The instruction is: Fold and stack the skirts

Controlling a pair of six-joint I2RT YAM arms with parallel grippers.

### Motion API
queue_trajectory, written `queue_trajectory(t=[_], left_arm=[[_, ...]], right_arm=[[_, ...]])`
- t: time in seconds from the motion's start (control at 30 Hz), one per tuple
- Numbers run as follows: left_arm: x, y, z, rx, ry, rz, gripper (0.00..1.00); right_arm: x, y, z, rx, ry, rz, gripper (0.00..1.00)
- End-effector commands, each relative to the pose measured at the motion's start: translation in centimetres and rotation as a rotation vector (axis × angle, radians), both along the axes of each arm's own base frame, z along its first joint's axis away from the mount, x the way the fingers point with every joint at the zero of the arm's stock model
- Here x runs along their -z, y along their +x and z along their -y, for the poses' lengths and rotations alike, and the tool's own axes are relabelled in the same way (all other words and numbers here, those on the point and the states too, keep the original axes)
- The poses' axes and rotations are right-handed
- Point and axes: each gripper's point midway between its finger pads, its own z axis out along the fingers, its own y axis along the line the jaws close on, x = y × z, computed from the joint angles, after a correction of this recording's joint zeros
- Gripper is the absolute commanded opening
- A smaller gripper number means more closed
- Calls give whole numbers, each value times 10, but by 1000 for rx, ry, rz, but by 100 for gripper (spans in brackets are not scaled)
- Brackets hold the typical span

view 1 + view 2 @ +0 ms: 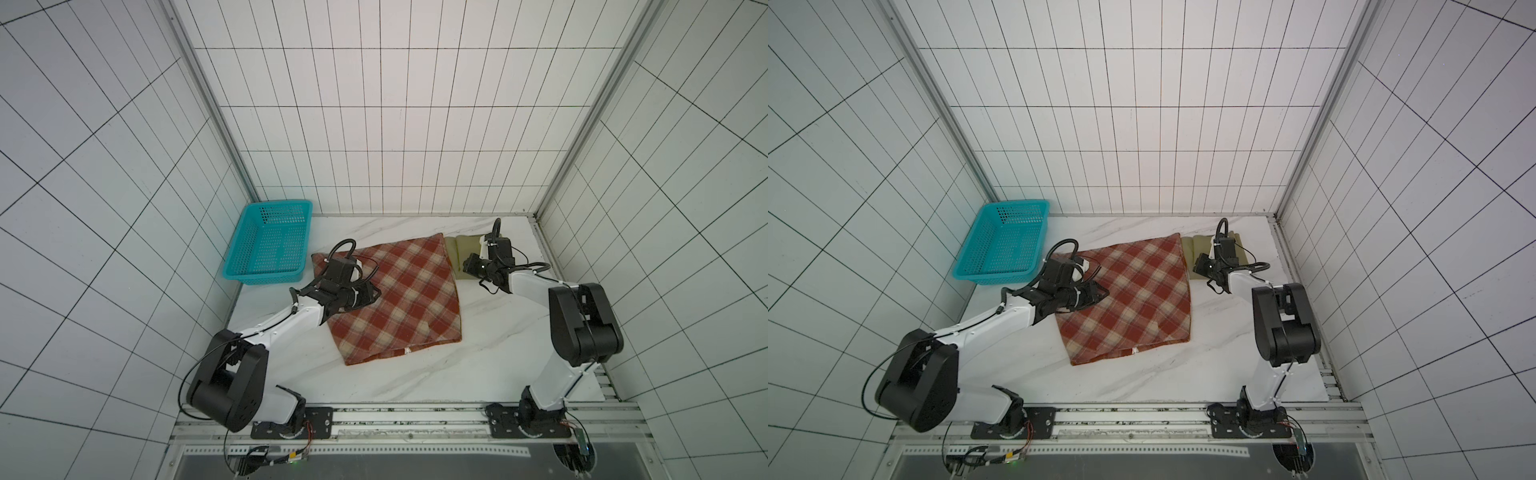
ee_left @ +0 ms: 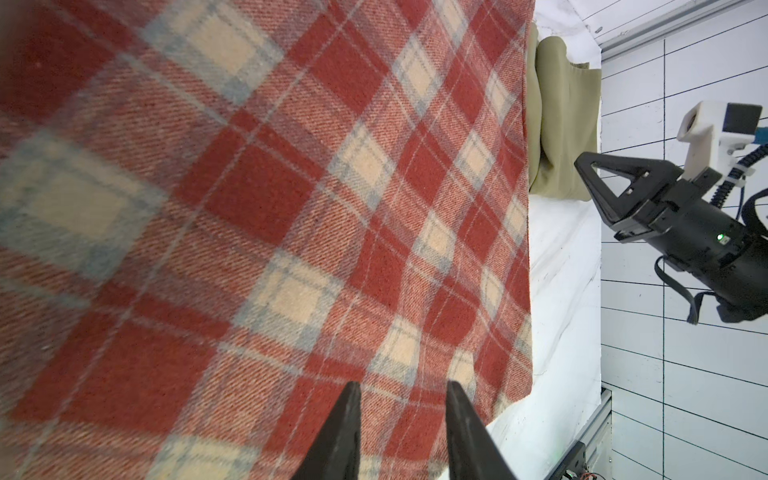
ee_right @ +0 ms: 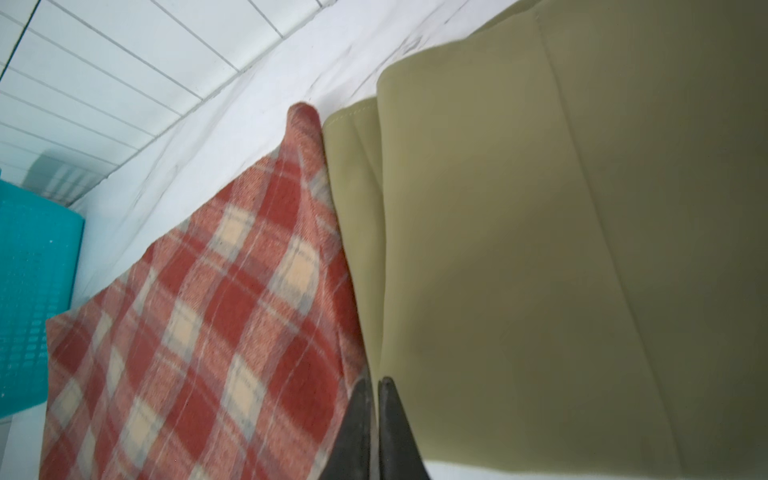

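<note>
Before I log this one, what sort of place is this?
Probably a lab robot cell: gridded wall panels box in a marbled tabletop, with left arm and right arm bolted to an aluminium rail.

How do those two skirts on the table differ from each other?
The plaid skirt is red-and-cream checked; the olive skirt is plain. The plaid skirt looks coarse and woolly, the olive skirt smooth. The plaid skirt covers far more table than the olive skirt's small folded bundle. Both lie flat, side by side.
</note>
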Motion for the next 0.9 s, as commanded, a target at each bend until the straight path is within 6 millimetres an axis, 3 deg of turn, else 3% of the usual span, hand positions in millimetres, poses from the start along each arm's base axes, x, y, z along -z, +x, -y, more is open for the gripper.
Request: queue_trajectory(t=[0.0,0.37,0.87], left_arm=[[-3,7,2,10,-7,3,34],[2,18,-12,-38,-9,-18,34],[4,23,-17,-62,4,-28,33]], right_arm=[[-12,31,11,24,27,34,10],[25,52,64,133,48,-36,10],[47,60,119,239,33,-84,10]])
